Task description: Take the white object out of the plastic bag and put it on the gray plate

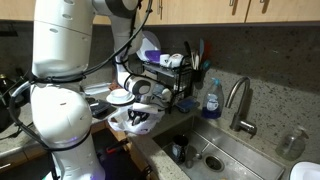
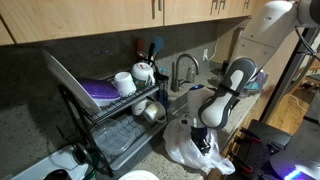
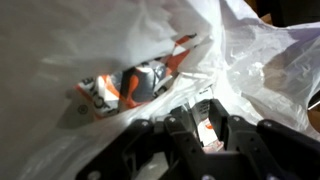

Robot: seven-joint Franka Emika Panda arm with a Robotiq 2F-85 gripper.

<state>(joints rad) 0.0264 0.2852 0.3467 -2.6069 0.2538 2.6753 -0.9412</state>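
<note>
Gripper [image 3: 206, 132] sat in the plastic bag [image 3: 90, 40] mouth, fingers [image 3: 238, 135] narrowly apart with something orange-white between; couldn't tell if clamped. White object [image 3: 130, 88] lay just ahead, inside the bag. Step: extraction. Next probably needs a confirmed pinch, then a lift clear.

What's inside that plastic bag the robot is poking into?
Wrist view: a packet printed orange, white and dark lies inside the plastic bag. Crumpled folds cover its ends and anything deeper.
</note>
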